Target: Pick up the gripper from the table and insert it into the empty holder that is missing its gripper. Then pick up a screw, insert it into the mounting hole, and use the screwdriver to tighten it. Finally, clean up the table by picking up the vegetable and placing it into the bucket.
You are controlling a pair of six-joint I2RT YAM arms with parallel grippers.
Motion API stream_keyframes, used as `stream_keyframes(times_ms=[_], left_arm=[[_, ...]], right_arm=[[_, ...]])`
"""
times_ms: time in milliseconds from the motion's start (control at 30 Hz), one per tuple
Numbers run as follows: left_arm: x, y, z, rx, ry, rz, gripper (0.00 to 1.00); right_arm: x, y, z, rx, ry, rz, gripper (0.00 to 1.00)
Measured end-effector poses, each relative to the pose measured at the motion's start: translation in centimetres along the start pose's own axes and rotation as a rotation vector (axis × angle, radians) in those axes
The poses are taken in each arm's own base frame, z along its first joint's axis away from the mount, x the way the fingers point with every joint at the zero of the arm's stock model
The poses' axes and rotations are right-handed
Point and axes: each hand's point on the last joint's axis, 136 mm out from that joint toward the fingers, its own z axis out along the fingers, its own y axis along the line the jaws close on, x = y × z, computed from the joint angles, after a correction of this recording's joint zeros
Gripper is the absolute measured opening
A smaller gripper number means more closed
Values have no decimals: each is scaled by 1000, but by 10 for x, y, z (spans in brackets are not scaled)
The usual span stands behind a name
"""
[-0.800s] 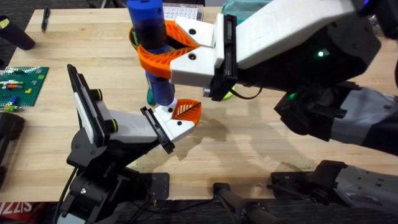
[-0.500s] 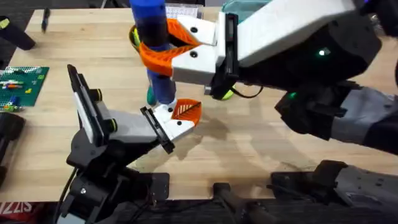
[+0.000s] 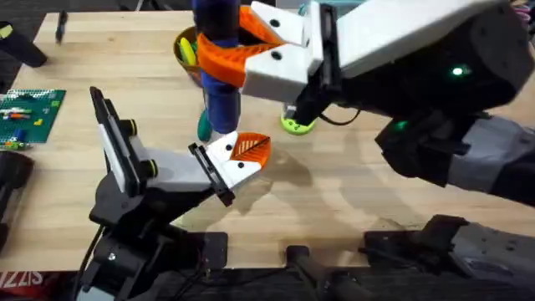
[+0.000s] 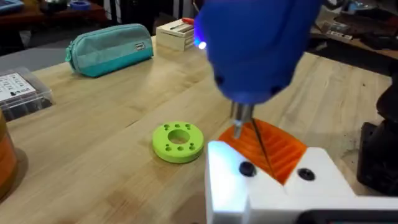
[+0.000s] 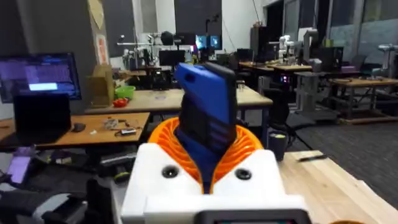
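Here the unlabelled screwdriver is clamped upright by the right gripper above the gripper; the left gripper's opening cannot be told.

even indoor light; soft shadows on table, close screwdriver blurred.

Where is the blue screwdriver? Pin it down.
In the overhead view, the thick blue cylindrical screwdriver stands upright at centre-left, clamped in the right claw, above the white orange-padded gripper.

Green disc on table, teal pouch behind, lego plate at left edge
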Motion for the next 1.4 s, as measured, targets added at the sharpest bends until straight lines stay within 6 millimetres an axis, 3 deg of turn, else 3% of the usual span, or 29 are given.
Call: stream_keyframes(times_ms=[267, 533, 1400], left_arm=[[0, 0, 0, 0, 0, 0, 17], [0, 0, 0, 0, 0, 0, 19], [0, 0, 0, 0, 0, 0, 17]], right_arm=[[-9, 5, -2, -14, -15, 34, 46], [17, 5, -3, -16, 82, 123, 46], [9, -4, -3, 35, 44, 96, 46]])
